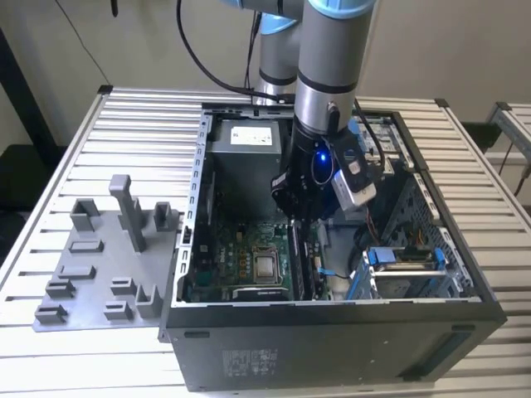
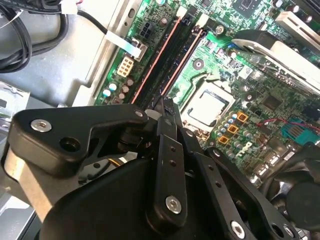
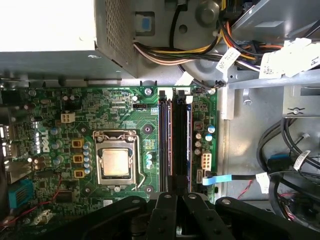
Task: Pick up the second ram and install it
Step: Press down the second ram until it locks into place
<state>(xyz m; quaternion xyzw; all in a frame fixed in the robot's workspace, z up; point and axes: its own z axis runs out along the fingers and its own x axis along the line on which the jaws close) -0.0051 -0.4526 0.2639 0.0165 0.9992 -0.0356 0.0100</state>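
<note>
Black end effector [image 2: 167,107] closed above second ram [image 3: 180,140] seated in motherboard [image 3: 120,115] slot.

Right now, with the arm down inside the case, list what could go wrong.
1. The gripper sits right over the RAM slots; a slight misalignment could jam the stick against a slot's edge.
2. Loose cables lie beside the slots and could snag the wrist.
3. The CPU socket is close by; a sideways slip could strike it.

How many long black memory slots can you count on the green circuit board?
4 memory slots, side by side: one nearest the processor socket, the others just beyond it. The gripper covers their ends, so more could be hidden.
</note>
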